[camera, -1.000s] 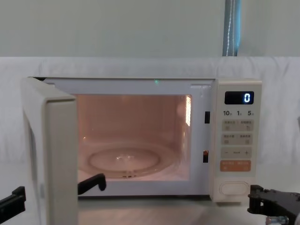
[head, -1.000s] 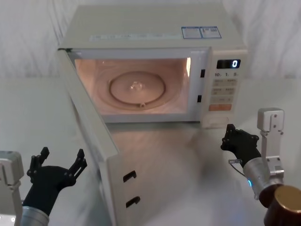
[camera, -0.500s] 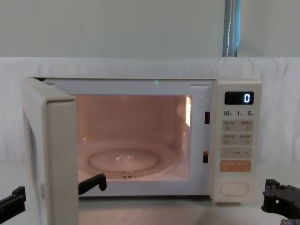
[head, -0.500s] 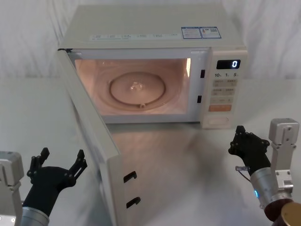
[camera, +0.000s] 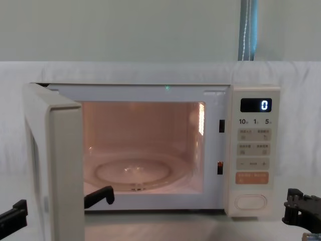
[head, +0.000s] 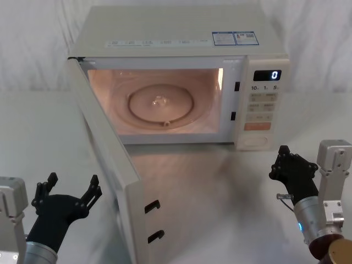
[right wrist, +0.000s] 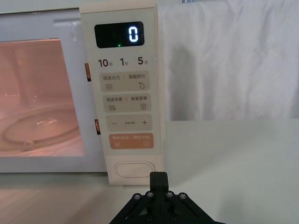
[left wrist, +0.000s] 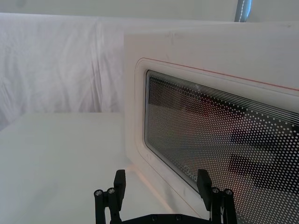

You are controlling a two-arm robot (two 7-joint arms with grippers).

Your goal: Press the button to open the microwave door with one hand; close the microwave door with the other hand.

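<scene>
While ajar — microwave door (head: pixel 107 165), free edge

microwave door (head: pixel 107 165): 1 | button (head: pixel 254 141): 1 | orange key (right wrist: pixel 131 141): 1 | grippers: 2 — left gripper (head: pixel 67 191), right gripper (head: pixel 290 161)

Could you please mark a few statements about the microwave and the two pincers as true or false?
1. The microwave door stands open. True.
2. The right pincer is pressing the button. False: it hovers in front of the button, clear of it.
3. The left pincer is open, on the door's outer side. True.
4. The display reads 5. False: it reads 0.
5. The cavity is dark. False: it is lit, with the glass turntable visible.
</scene>
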